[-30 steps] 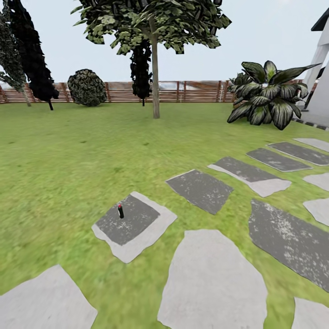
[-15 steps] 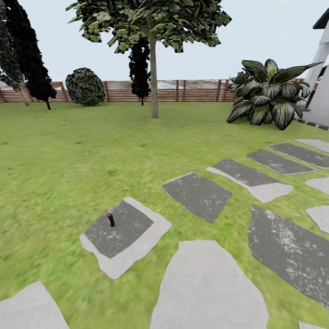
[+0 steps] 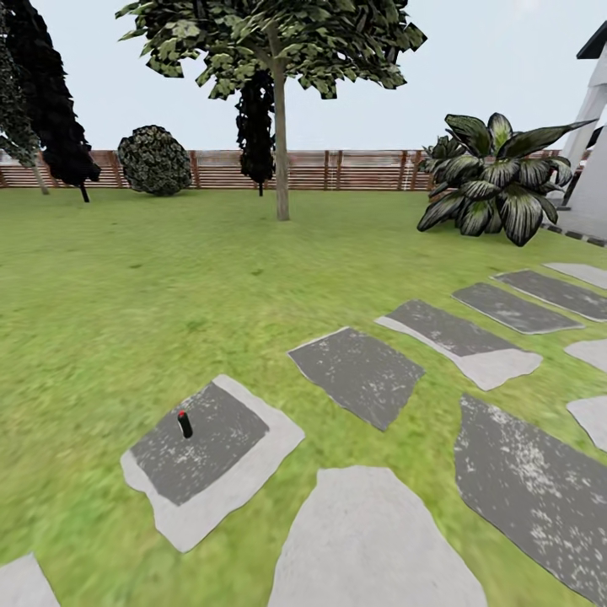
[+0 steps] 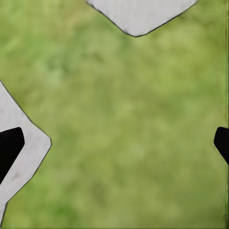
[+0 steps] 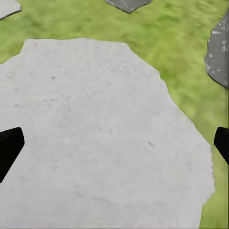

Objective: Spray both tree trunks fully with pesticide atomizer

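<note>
The pesticide atomizer (image 3: 184, 424), a small black can with a red top, stands upright on a dark grey slab (image 3: 211, 455) in the lawn, at the lower left of the head view. Far back, a tree (image 3: 281, 160) with a pale trunk and a ragged crown rises before the fence. My left gripper (image 4: 114, 145) hangs open over grass, its dark fingertips (image 4: 9, 150) wide apart with nothing between them. Over a pale stone slab (image 5: 105, 138), my right gripper (image 5: 114, 143) is open and empty as well.
Grey stepping slabs (image 3: 358, 371) run from the near ground off to the right. A big broad-leaved plant (image 3: 497, 173) stands at the right, a round bush (image 3: 154, 160) and dark trees (image 3: 51, 101) at the left. A slatted brown fence (image 3: 354, 169) closes the back.
The whole head view has shifted as the camera moved closer; the atomizer and its slab now sit lower and further left in the picture. Nothing in the garden has moved.
</note>
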